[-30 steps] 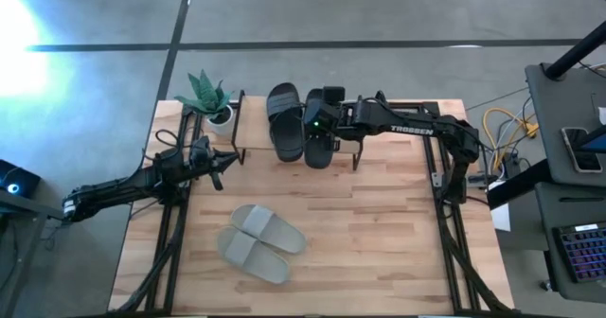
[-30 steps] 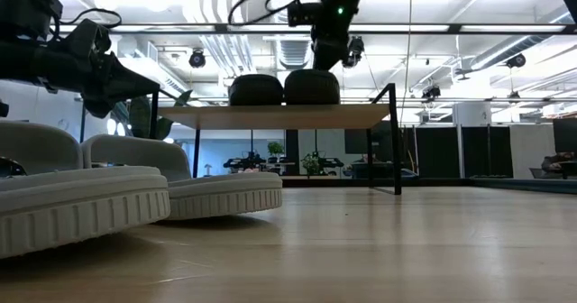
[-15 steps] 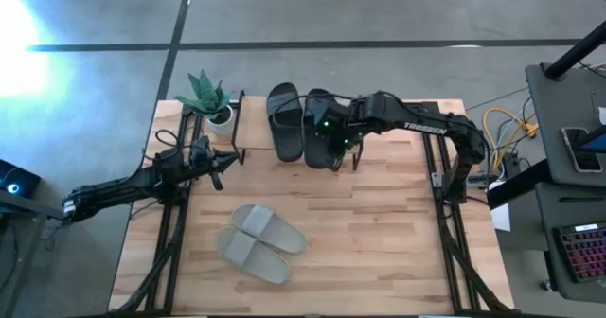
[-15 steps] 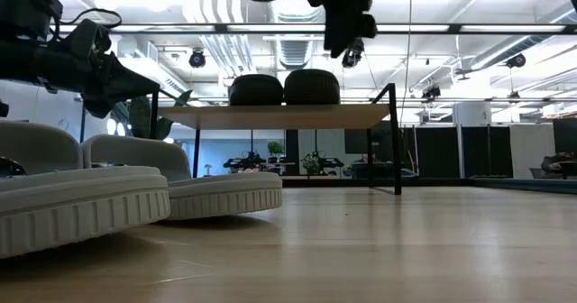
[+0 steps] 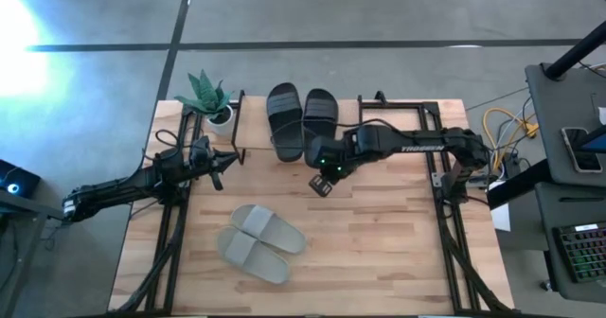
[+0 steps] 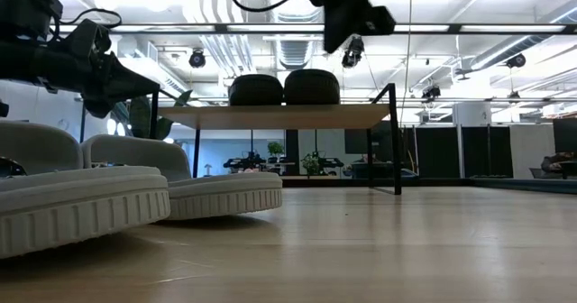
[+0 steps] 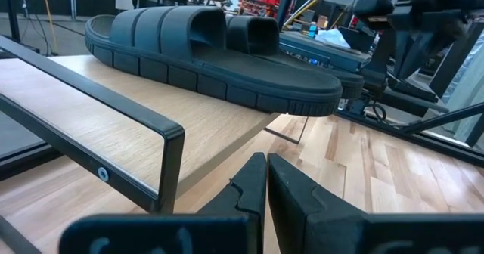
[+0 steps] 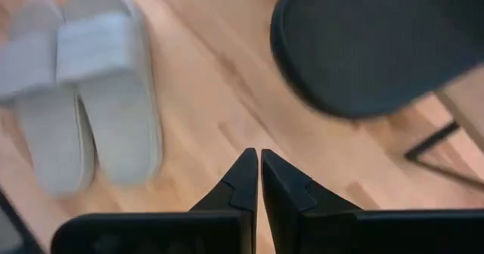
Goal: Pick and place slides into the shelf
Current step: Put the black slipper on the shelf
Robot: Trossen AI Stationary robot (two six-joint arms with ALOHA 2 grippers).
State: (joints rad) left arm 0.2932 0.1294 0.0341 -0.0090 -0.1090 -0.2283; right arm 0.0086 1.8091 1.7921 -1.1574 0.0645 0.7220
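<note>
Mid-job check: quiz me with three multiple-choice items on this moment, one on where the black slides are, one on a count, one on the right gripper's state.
1. Where are the black slides?
A. On the shelf
B. On the tabletop by the grey slides
C. In the left gripper

2. How many grey slides lie on the table?
A. One
B. Two
C. Four

3. What is the state of the right gripper?
A. Shut, holding nothing
B. Shut on a black slide
C. Wide open

Answers: 1 A, the high view shows both side by side on the shelf board. 2 B, a pair lies near the table's front. 3 A, the right wrist view shows its fingers together with nothing between.
</note>
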